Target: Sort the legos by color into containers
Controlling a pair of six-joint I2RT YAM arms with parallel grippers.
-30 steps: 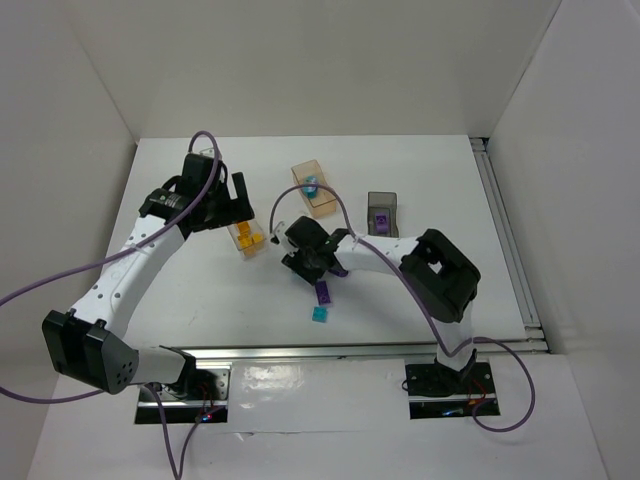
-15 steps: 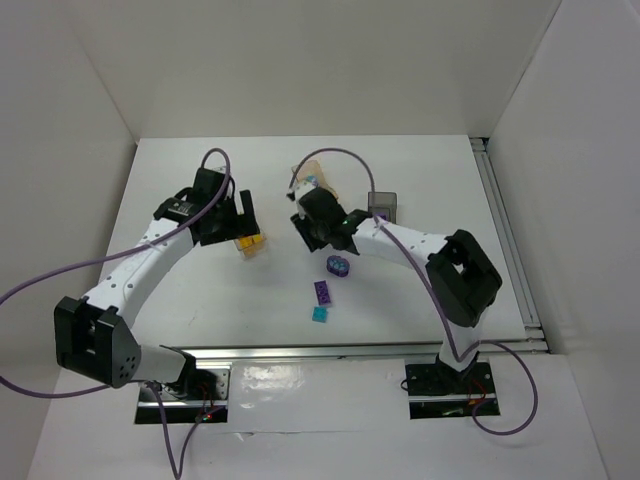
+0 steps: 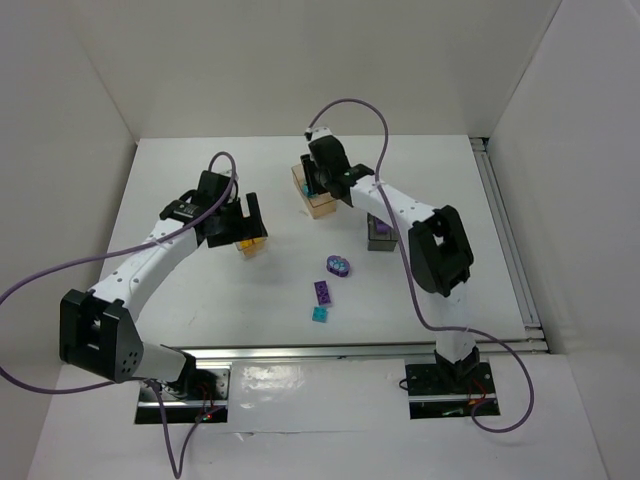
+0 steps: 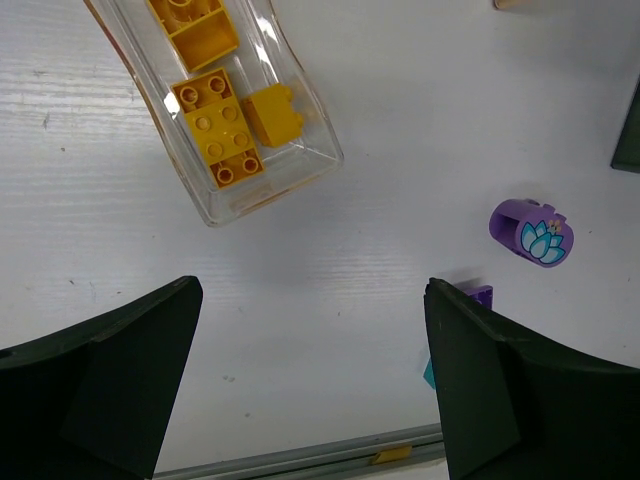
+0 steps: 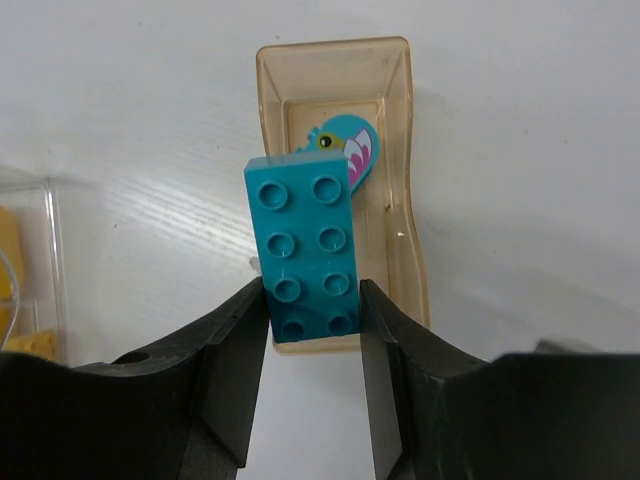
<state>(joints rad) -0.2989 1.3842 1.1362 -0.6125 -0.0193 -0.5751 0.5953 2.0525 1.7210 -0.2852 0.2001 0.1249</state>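
My right gripper (image 5: 313, 320) is shut on a teal two-by-four brick (image 5: 305, 245) and holds it over the near end of the peach-orange bin (image 5: 335, 46). An oval teal piece (image 5: 350, 140) lies in that bin. In the top view the right gripper (image 3: 318, 180) is above the peach bin (image 3: 322, 207). My left gripper (image 4: 312, 380) is open and empty beside the clear bin (image 4: 318, 140), which holds several yellow bricks (image 4: 215, 130). An oval purple piece (image 3: 339, 265), a purple brick (image 3: 322, 292) and a small teal brick (image 3: 320, 314) lie loose on the table.
The dark grey bin (image 3: 380, 236) stands right of the peach bin, partly under the right arm. In the top view the left gripper (image 3: 240, 220) hangs over the clear bin (image 3: 251, 245). White walls close in the table on three sides.
My right gripper has carried the teal brick from the table's middle back to the peach bin. The oval purple piece stays on the table. My left gripper has shifted slightly right.
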